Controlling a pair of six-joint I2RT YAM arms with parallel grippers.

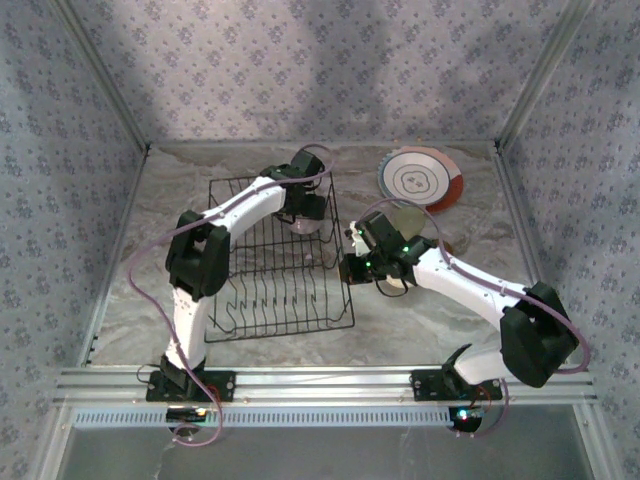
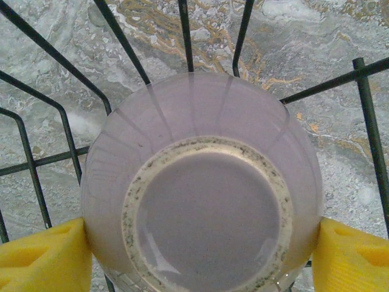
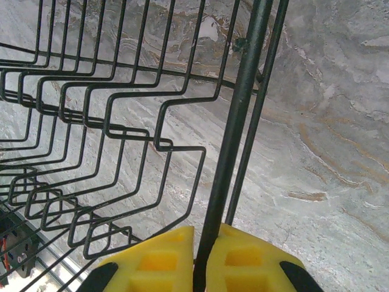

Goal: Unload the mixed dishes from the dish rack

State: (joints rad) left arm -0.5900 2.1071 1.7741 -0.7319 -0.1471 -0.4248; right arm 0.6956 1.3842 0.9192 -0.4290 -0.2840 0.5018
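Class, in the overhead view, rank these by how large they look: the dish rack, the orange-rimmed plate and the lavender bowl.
1. dish rack, clearly largest.
2. orange-rimmed plate.
3. lavender bowl, smallest as seen, but partly hidden, so its full extent is unsure.

**Two arms reaching in, one gripper wide, one clamped**

The left arm is rising from the lower left of the top view and bending toward the upper centre, with the left gripper pointing down. Its yellow pads are standing wide apart at the wrist view's bottom corners, flanking a lavender bowl; whether they are pressing it is unclear. The right arm is stretching from lower right toward centre, and the right gripper is pinching a rack wire.
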